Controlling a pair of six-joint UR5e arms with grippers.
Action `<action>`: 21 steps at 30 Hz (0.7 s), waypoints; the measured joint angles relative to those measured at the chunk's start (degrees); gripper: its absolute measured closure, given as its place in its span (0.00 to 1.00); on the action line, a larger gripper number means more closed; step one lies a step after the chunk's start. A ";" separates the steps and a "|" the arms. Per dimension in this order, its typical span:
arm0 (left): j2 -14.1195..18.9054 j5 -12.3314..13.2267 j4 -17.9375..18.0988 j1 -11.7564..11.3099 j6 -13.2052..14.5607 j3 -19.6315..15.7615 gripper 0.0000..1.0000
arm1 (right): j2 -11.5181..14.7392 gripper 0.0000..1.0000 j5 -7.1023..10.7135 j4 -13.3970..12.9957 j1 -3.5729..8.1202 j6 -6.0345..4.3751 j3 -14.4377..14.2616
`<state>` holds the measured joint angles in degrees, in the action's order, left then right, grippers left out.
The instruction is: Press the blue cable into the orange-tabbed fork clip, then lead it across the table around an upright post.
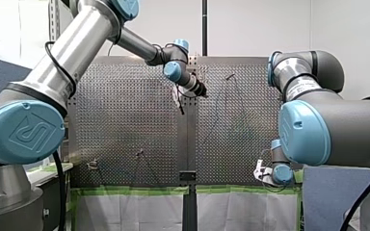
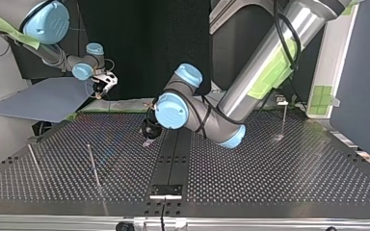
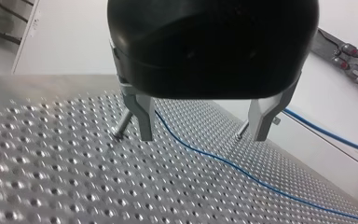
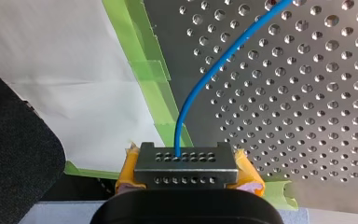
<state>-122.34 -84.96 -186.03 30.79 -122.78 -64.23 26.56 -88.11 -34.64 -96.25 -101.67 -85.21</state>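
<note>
The blue cable [image 4: 200, 88] comes out from between the yellow-padded fingers of my right gripper [image 4: 186, 156], which is shut on it at the table's taped edge. From there it runs over the perforated plate. In the left wrist view the blue cable [image 3: 223, 163] passes between the open metal fingers [image 3: 142, 121] of my left gripper [image 3: 203, 139], close to one finger, low over the plate. Two thin upright posts [image 3: 122, 127] [image 3: 241, 130] stand just beyond the fingers. I see my left gripper [image 2: 148, 138] near the table's middle and my right gripper [image 2: 102, 90] at the far left edge in the top view.
Two thin posts [image 2: 94, 166] [image 2: 33, 161] stand at the top view's near left. A small fixture on a post [image 2: 282, 103] stands at its far right. Green tape [image 4: 154, 79] lines the table edge. A black bracket [image 2: 165, 190] sits at the near middle.
</note>
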 joint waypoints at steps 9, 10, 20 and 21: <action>3.46 -1.69 -0.04 0.41 4.00 0.89 0.00 | 0.02 1.00 -0.05 0.37 0.05 0.24 0.16; 3.68 -2.13 -0.19 0.50 4.49 1.27 0.00 | 0.03 1.00 -0.05 0.40 0.02 0.26 0.19; 4.17 -7.21 -4.54 2.78 9.68 6.22 0.00 | 0.03 1.00 -0.06 0.86 -0.11 0.64 0.33; 4.17 -7.76 -5.08 3.11 10.23 6.78 0.00 | 0.03 1.00 -0.07 0.88 -0.14 0.68 0.33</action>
<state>-118.17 -92.72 -191.10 33.90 -112.55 -57.45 26.59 -88.18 -33.76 -96.39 -100.98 -84.88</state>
